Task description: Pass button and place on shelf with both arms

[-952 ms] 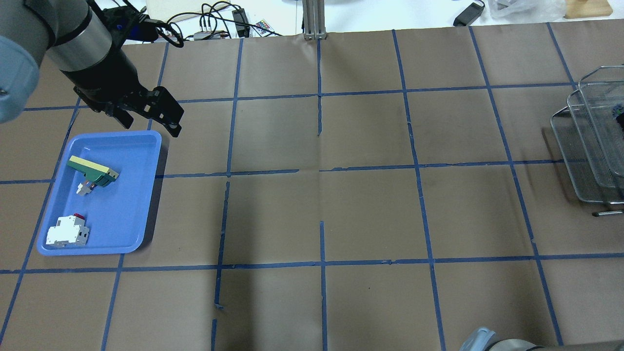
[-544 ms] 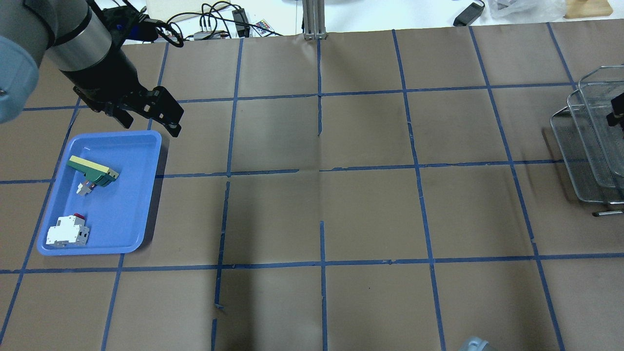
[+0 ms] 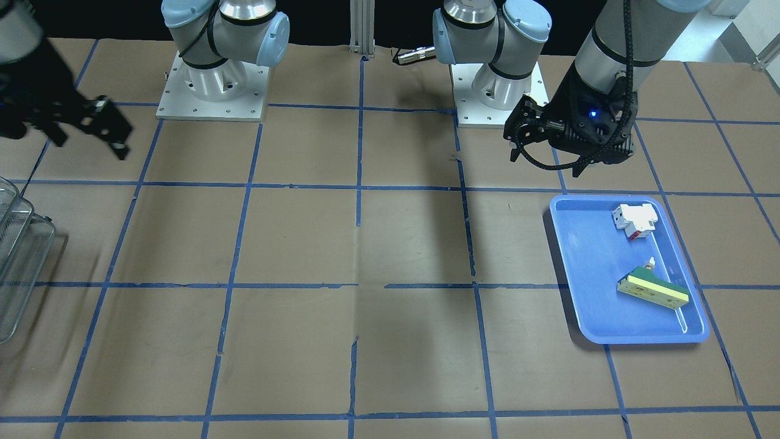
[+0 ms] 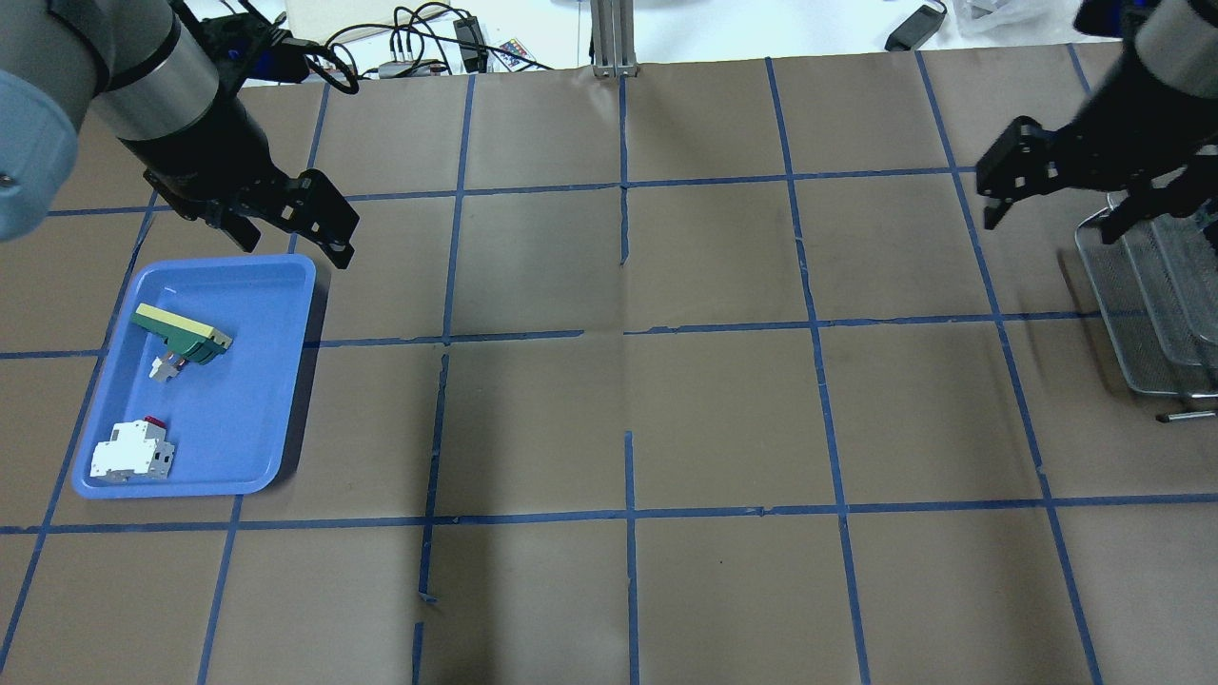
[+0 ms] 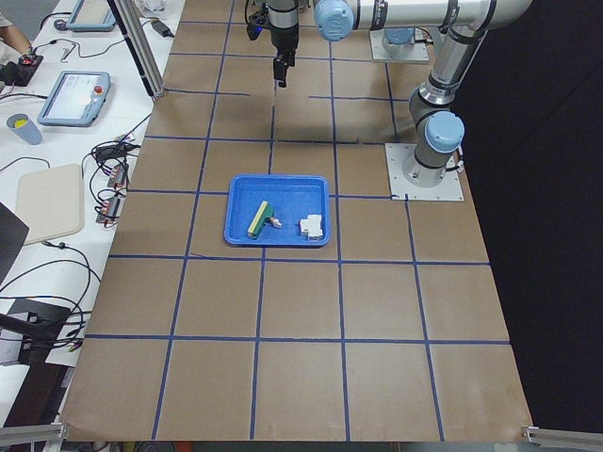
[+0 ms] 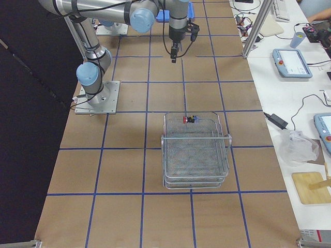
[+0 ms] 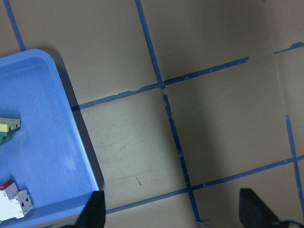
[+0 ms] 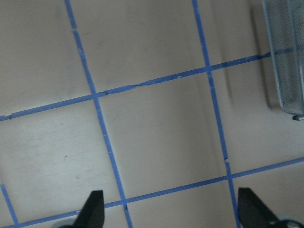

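Lying on its side, the button [image 6: 189, 119] rests in the top tier of the shelf [image 6: 226, 138], near one short end. It looks light and rigid, hard plastic with small metal bits. I judge the domed red cap slippery and the squarer black body the better place to pinch, across its flat sides. The shelf is open wire mesh, so a small part could catch or tip on it. No brand, label or writing can be read on the button or elsewhere; it shows too small. The right gripper [image 4: 1051, 226] hangs beside the shelf, jaws spread and empty. The left gripper [image 4: 290, 245] hovers by the far corner of the tray [image 4: 257, 400], also spread wide, holding nothing.
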